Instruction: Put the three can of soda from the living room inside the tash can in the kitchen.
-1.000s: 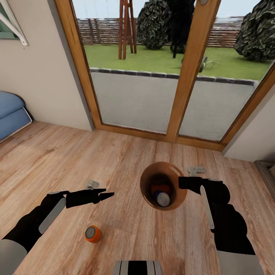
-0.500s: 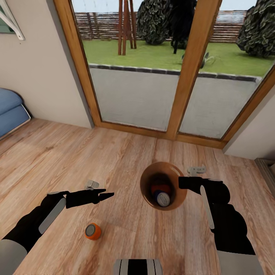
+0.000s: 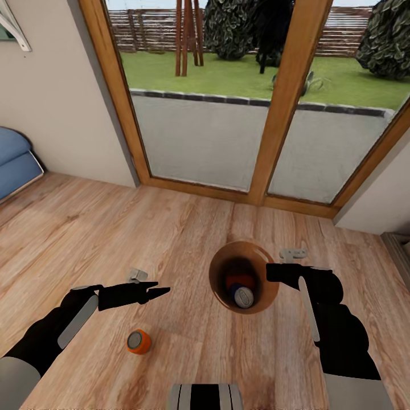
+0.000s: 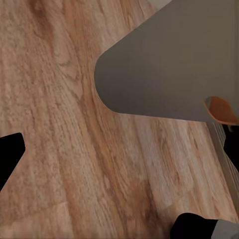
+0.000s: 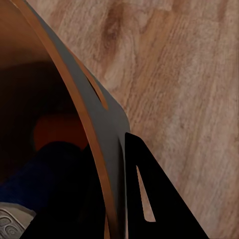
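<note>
Bin gripped by its rim, one can loose on the floor.

Right gripper point(image 3: 272, 272) clamped on the tash can point(image 3: 222, 256) rim, orange and blue cans inside. Left gripper point(image 3: 162, 292) wide open, empty, above the floor. Third orange can point(image 3: 138, 341) lying near-left; best approached by staying wide open and lowering squarely over it.
</note>
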### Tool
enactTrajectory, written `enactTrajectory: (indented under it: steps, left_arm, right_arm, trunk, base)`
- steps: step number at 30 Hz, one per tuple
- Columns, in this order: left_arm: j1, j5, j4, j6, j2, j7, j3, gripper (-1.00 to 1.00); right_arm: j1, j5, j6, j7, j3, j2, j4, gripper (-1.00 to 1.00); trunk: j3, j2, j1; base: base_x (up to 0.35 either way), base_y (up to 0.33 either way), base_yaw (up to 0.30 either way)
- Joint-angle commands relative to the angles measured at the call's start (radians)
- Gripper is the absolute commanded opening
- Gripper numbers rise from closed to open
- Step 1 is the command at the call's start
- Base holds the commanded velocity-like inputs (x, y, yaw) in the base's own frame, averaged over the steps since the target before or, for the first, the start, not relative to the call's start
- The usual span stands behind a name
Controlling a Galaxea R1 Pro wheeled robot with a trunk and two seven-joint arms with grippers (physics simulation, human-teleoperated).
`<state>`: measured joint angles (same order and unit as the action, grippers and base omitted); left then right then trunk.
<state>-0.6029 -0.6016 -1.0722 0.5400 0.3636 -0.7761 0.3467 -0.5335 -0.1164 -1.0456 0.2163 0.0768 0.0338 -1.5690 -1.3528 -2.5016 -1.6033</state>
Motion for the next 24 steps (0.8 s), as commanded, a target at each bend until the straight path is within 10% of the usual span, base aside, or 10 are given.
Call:
enactTrajectory:
  steps: [1, 24]
  left_arm:
    - [0.000, 0.000, 0.000, 0.000, 0.000, 0.000, 0.000, 1.00]
    - [0.000, 0.000, 0.000, 0.000, 0.000, -0.003, 0.000, 1.00]
  right_arm:
    - [0.000, 0.021, -0.002, 0.006, 0.000, 0.000, 0.000, -1.00]
    - [0.000, 0.021, -0.002, 0.006, -0.001, 0.002, 0.000, -1.00]
  trunk:
    - [-0.001, 0.000, 0.000]
    - [-0.026, 0.000, 0.000]
  base:
    - [0.000, 0.000, 0.000]
    - [0.000, 0.000, 0.005]
